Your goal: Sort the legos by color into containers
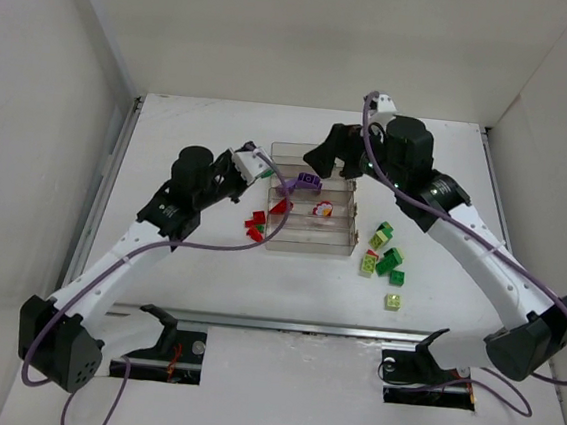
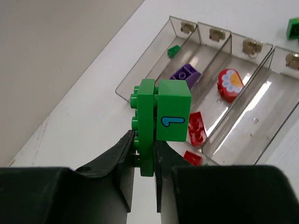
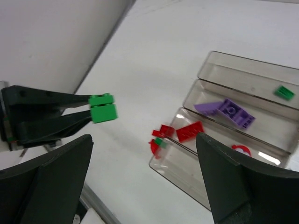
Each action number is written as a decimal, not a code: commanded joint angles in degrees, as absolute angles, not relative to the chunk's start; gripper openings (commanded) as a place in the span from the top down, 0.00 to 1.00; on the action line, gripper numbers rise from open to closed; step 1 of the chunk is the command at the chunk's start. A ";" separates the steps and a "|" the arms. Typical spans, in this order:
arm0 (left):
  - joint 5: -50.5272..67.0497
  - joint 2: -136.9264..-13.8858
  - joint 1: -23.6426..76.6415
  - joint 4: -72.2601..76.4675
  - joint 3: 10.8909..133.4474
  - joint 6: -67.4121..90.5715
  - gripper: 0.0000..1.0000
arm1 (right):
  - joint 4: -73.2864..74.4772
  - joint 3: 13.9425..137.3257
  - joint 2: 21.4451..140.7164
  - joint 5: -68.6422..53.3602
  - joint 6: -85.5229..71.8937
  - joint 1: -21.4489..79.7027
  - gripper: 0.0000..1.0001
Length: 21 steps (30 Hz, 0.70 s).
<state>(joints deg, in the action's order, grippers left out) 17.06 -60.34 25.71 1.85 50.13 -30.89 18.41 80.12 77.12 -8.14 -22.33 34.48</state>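
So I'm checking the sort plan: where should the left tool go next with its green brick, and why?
Probably move to the open right tool, so that it can grip the brick too: the left tool is shut on the green brick, and the tray's end compartment already holds a small green piece, while a purple piece and red pieces sit in other rows.

links (image 1: 108,266) white | joints (image 1: 192,169) black | cables (image 1: 222,250) purple | left end effector (image 2: 144,151) black
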 commanded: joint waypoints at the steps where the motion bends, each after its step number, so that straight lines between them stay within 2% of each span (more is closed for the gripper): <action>1: 16.70 -64.24 26.28 8.88 56.13 -26.64 1.00 | 13.62 84.10 81.03 -15.72 -23.20 36.38 0.05; 6: 17.23 -67.15 27.50 10.72 59.50 -26.10 1.00 | 13.10 88.41 85.78 -21.70 -23.20 37.53 0.05; 14: 17.84 -66.53 29.27 11.51 58.97 -26.81 1.00 | 11.25 88.42 89.29 -21.80 -23.20 37.53 0.07; 19: 19.59 -64.86 30.32 10.90 57.93 -26.19 1.00 | 11.25 91.93 91.76 -22.41 -23.20 37.53 0.18; 21: 19.60 -64.25 30.32 10.90 57.92 -25.58 1.00 | 11.25 92.64 93.16 -22.41 -23.20 37.53 0.31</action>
<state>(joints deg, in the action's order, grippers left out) 17.52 -67.16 29.30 7.88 56.73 -27.44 15.35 89.19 92.23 -21.10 -22.92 37.17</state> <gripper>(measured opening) 0.146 0.715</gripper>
